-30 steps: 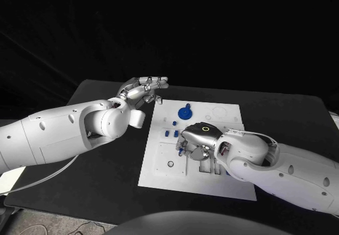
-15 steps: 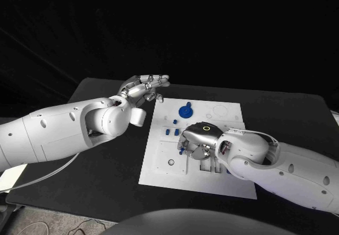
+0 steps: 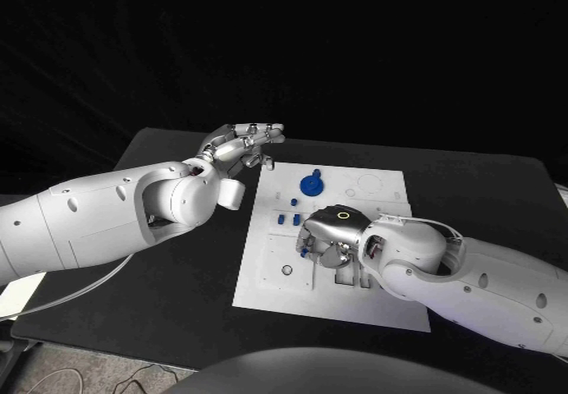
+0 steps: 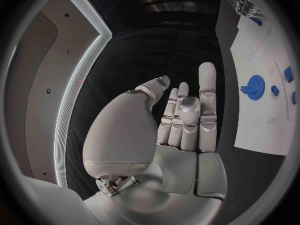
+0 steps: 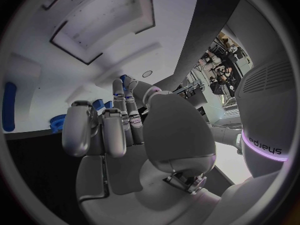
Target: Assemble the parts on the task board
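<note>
Task board (image 3: pixel 267 283): white plate, table centre; blue gear (image 3: pixel 310 185) and small blue pegs (image 3: pixel 288 220) on it. Right hand (image 3: pixel 328 238): low over board middle, grasp indiscernible. Left hand (image 3: pixel 240 145): fingers apart, empty, beside board. Advice: seat parts squarely, gently.

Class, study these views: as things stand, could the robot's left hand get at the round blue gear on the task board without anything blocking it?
Probably yes. The left hand hovers open above the table, just off the task board, holding nothing. The blue gear lies uncovered on the board close by. The right hand works nearer the board's middle, apart from the gear.
</note>
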### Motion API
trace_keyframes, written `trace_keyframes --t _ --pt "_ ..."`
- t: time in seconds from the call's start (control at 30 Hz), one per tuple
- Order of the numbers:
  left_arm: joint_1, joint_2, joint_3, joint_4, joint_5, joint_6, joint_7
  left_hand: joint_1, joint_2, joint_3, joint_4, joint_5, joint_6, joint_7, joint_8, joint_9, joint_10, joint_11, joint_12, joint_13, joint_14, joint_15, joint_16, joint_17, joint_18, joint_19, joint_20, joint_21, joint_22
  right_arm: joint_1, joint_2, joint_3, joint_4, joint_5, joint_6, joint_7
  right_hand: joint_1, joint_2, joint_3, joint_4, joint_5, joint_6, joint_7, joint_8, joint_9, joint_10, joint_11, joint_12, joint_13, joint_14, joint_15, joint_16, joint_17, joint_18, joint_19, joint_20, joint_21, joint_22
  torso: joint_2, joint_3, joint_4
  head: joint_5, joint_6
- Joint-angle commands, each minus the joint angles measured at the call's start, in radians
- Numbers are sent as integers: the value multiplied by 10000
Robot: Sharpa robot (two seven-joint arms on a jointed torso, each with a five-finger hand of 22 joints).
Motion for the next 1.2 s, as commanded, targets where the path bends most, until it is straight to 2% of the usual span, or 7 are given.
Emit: trace_keyframes --t 0.03,0.2,0.33,0.53,0.9,1.03,1.2 --pt "3 9 7 29 12 189 37 24 60 -36 -15 7 -82 18 -62 -9 -52 -13 58 7 -46 21 -28 -6 181 27 40 -53 -13 -32 31 -37 -8 -87 325 19 44 -41 46 13 24 80 -10 14 18 13 -8 31 16 706 -73 34 867 -8 53 -34 12 -10 -4 -1 8 8 -30" --pt "3 3 7 36 10 188 35 24 60 -36 -15 7 -82 18 -62 -9 -52 -13 58 7 -46 21 -28 -6 181 27 40 -53 -13 -34 60 -68 -44 -153 416 -102 -27 -123 -27 20 25 59 2 -6 25 -21 9 21 -17 702 -57 25 847 -4 39 -26 -9 -42 -11 -8 0 5 -39" --pt "4 -2 7 42 8 187 29 24 60 -36 -15 7 -82 18 -62 -9 -52 -13 58 7 -46 21 -28 -6 181 27 40 -53 -13 -34 72 -91 -140 -181 161 -198 -308 -406 -253 128 197 -344 136 -157 -56 -453 137 -14 -168 654 61 -106 673 53 -100 41 -220 -362 -6 -6 -6 1 -36" --pt "4 -2 7 42 7 203 13 24 60 -36 -15 7 -82 18 -62 -9 -52 -13 58 7 -46 21 -28 -6 181 27 40 -53 -13 -34 74 -107 -231 -198 -383 -233 -506 -821 -768 286 150 -1314 309 -151 -303 -1984 436 58 -584 321 287 -993 -415 398 -872 241 -1440 -2101 -8 4 -4 -12 -22" --pt "4 0 7 27 6 220 -30 35 69 -51 -30 8 -90 25 -56 -3 -90 -5 89 9 -59 29 -35 -40 180 32 47 -65 -26 -34 -123 -111 -32 -184 -1211 -43 -260 -732 -1323 397 485 -1356 279 -98 -324 -2216 408 578 -682 368 263 -1040 -551 388 -734 268 -1577 -2180 -9 12 -1 -64 20" --pt "4 -9 7 29 1 223 -39 35 69 -51 -30 8 -90 25 -56 -3 -90 -5 89 9 -59 29 -35 -40 180 32 47 -65 -26 -21 -506 -91 240 -24 -1348 -48 -263 -672 -1355 462 616 -1198 255 -67 -299 -1912 354 860 -664 485 216 -786 -285 270 -406 246 -1162 -1592 -11 -5 -4 -80 45" --pt "4 -40 7 31 -2 224 -52 35 69 -51 -30 8 -90 25 -56 -3 -90 -5 89 9 -59 29 -35 -40 180 32 47 -65 -26 181 -1341 57 766 494 -1226 -273 -438 -788 -1539 590 652 -1111 248 -84 -293 -1746 324 1004 -691 512 196 -721 -240 239 -285 228 -1044 -1445 -9 2 -29 -247 175"
